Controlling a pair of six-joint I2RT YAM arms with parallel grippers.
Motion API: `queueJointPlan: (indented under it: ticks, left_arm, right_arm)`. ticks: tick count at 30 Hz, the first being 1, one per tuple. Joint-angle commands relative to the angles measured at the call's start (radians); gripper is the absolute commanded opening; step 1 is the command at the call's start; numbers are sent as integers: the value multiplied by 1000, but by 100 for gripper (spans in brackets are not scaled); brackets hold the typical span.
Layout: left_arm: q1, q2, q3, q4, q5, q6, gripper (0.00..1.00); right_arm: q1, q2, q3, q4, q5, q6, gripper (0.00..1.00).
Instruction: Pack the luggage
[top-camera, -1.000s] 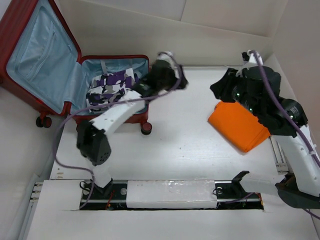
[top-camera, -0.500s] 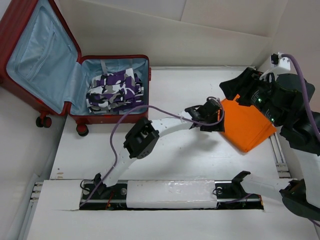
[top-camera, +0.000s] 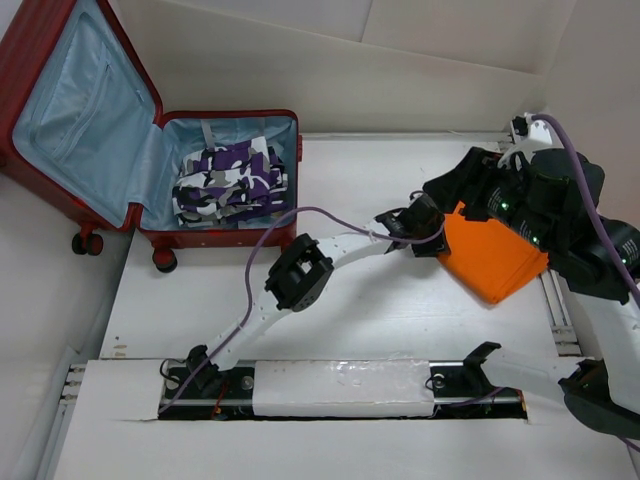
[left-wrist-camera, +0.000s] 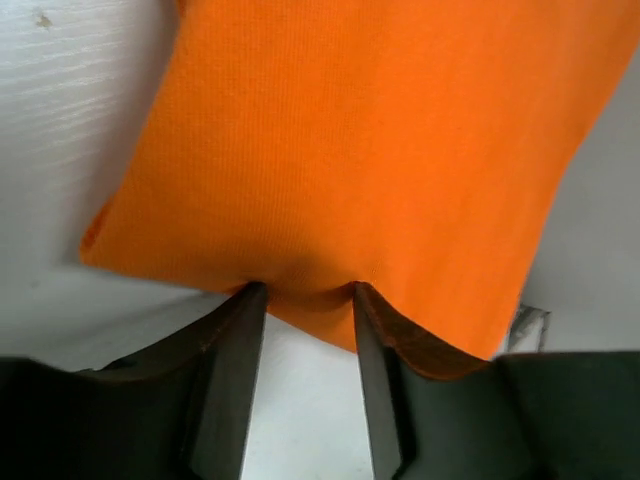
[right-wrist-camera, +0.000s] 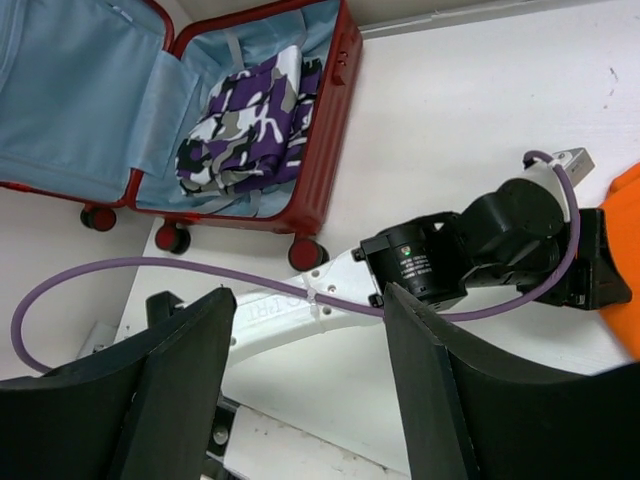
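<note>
The luggage (top-camera: 80, 110) stands open at the table's (top-camera: 380, 310) far left corner. Its lid leans back to the left, showing the blue lining, and its base lies flat with a purple camouflage garment (top-camera: 228, 178) folded inside. The left arm rises from its base at the near edge to a raised elbow near the middle of the table. Its forearm then stretches low and to the right, well away from the luggage. The left gripper (left-wrist-camera: 305, 295) sits at the near left edge of an orange cloth (top-camera: 495, 262). Its fingers (left-wrist-camera: 240, 340) are apart, with their tips touching the cloth's hem where the fabric puckers slightly between them, not pinched on it. The cloth lies flat on the right side of the table. The right arm climbs from its base along the right edge and folds back over the cloth. Its wrist hangs above the cloth's far part and faces left towards the luggage. The right gripper (right-wrist-camera: 310, 300) is partly open and holds nothing.
</note>
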Motion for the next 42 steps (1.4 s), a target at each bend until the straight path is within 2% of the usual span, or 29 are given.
queueJointPlan:
  ticks: [1,2,3,5,9,13,15,18,19,20,21,24,25,29,33,37,42]
  left_arm:
    - [7,21,-20,-21,-21,-31,35]
    - [16,31,-20,-21,-21,-31,27]
    - [16,31,-20,-35,-31,-31,12]
    - [52,19,-20,-52,-65,-31,0]
    - [144,-54,-148,-73,-123,9,0]
    - [259,-195,-374,6,-165,48,0]
    - [306,-252,-422,6,-165,74,0]
    - [326,-281,-387,-44,-156,152,0]
    - [335,-292,-377,-55,-156,176,2]
    - [335,-304,-377,-78,-156,221,21]
    - [335,-320,-377,-89,-156,235,30]
    - [335,-405,-423,-109,-179,256,48]
    - [335,-457,-479,-109,-191,256,51]
    - [335,-562,-647,-63,-191,229,57]
    - [335,-549,-713,-24,-133,187,57]
    - [335,-476,-698,43,-21,164,60]
    - [317,-355,-581,16,-9,135,58]
  right_arm:
    - [-5,-9,-5,9,-28,-25,68]
    - [-5,-9,-6,9,-39,-25,68]
    - [-5,-9,-6,9,-39,-25,68]
    - [-5,-9,-16,18,-48,-34,68]
    - [-5,-9,-16,18,-58,-35,68]
    - [-5,-18,-28,18,-58,-35,68]
    - [-5,-18,-39,28,-58,-35,68]
    - [-5,-18,-48,47,-70,-35,68]
    - [-5,-18,-58,47,-79,-35,68]
    - [-5,-18,-58,58,-79,-35,68]
    - [-5,-18,-67,67,-79,-35,68]
    - [-5,-18,-76,76,-79,-35,68]
    - [-5,-18,-76,85,-79,-35,68]
    - [-5,-18,-96,98,-88,-35,68]
    - [-5,-9,-107,107,-88,-35,68]
    - [-5,0,-107,107,-88,-44,68]
    - [-5,0,-107,107,-88,-44,68]
